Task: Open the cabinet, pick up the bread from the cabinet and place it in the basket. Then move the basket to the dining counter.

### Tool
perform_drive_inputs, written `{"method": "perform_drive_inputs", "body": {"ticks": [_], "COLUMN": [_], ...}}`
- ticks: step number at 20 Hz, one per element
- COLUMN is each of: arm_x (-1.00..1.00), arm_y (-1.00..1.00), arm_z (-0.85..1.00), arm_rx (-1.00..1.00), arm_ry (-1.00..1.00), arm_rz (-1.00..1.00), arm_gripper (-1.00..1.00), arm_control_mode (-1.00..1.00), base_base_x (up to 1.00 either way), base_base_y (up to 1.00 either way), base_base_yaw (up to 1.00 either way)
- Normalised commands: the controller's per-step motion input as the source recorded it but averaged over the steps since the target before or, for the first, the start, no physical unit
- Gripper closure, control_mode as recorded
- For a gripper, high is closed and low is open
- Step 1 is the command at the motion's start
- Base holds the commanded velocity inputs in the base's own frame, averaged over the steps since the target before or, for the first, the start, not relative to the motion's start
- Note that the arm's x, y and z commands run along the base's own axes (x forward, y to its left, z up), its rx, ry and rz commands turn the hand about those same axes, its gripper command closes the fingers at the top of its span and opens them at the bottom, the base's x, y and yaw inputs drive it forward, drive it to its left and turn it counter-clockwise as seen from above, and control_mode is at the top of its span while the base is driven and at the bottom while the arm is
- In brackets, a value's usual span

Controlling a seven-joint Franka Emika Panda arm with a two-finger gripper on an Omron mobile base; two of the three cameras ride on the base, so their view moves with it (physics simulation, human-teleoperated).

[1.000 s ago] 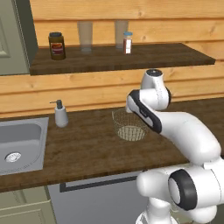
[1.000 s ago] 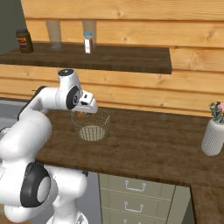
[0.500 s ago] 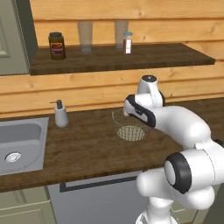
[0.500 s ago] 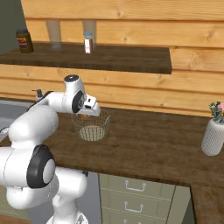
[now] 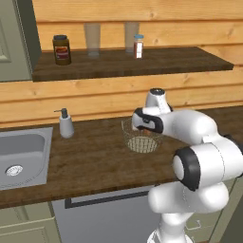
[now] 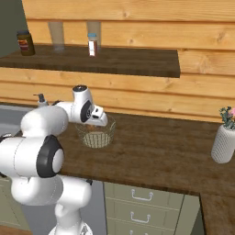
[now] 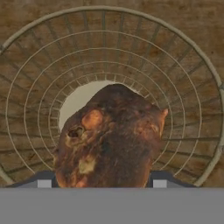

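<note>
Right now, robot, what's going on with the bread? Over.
Tool gripping small dark-brown loaf. Loaf hangs over round grey wire-mesh basket, above its pale base. Nothing in the way. Over.

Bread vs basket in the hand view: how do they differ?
The bread is solid, lumpy and dark brown; the basket is see-through grey wire mesh with a pale flat base. The bread is much smaller than the basket. The bread sits between the gripper tips; the basket stands on the worktop.
</note>
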Motion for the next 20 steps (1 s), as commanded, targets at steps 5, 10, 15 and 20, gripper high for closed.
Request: {"method": "perform_drive_inputs", "body": {"ticks": [5,10,15,20], "arm_x": [0.22,0.21,0.34,0.40], "arm_y": [0.00,0.01,0.00,0.01], "arm_z": [-0.26,-0.14,-0.16,-0.08], "arm_rx": [0.00,0.00,0.00,0.00], "arm_ry": [0.01,0.00,0.00,0.00], "arm_rz": [0.00,0.00,0.00,0.00], "arm_gripper": [1.00,1.00,1.00,1.00], "arm_control_mode": [-1.00,-1.00,-1.00,-1.00], "base_base_x": [0.00,0.00,0.00,0.00], "base_base_y": [0.00,0.00,0.00,0.00], "base_base_yaw": [0.00,0.00,0.00,0.00]}}
